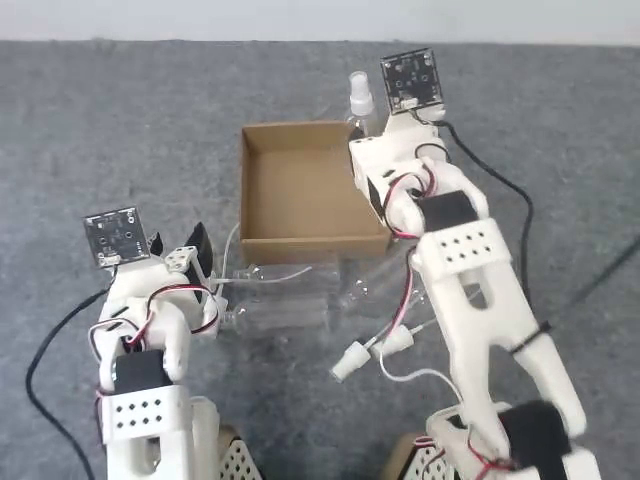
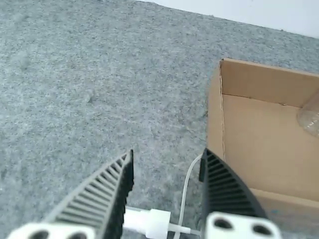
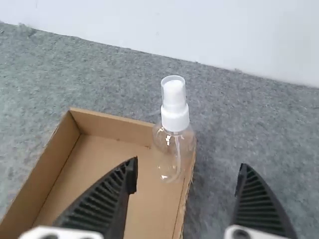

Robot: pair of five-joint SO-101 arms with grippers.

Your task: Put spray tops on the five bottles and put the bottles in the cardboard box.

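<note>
The cardboard box (image 1: 262, 150) stands open in the middle of the table. At its far right corner a clear bottle (image 3: 172, 139) stands upright with a white spray top (image 1: 360, 96) on it. My right gripper (image 3: 188, 164) hangs open just short of that bottle, not touching it. Near the box's front left corner my left gripper (image 2: 167, 151) is open above a loose spray top (image 2: 149, 221), whose thin tube (image 2: 187, 184) runs out between the fingers. Clear bottles (image 1: 285, 305) lie on their sides in front of the box. Two more spray tops (image 1: 350, 360) lie near the right arm.
Grey carpet-like cloth (image 1: 120, 120) covers the table, with free room at the left and the far side. Cables (image 1: 500, 185) trail from both arms. The right arm's white links (image 1: 470, 270) stretch beside the box's right wall.
</note>
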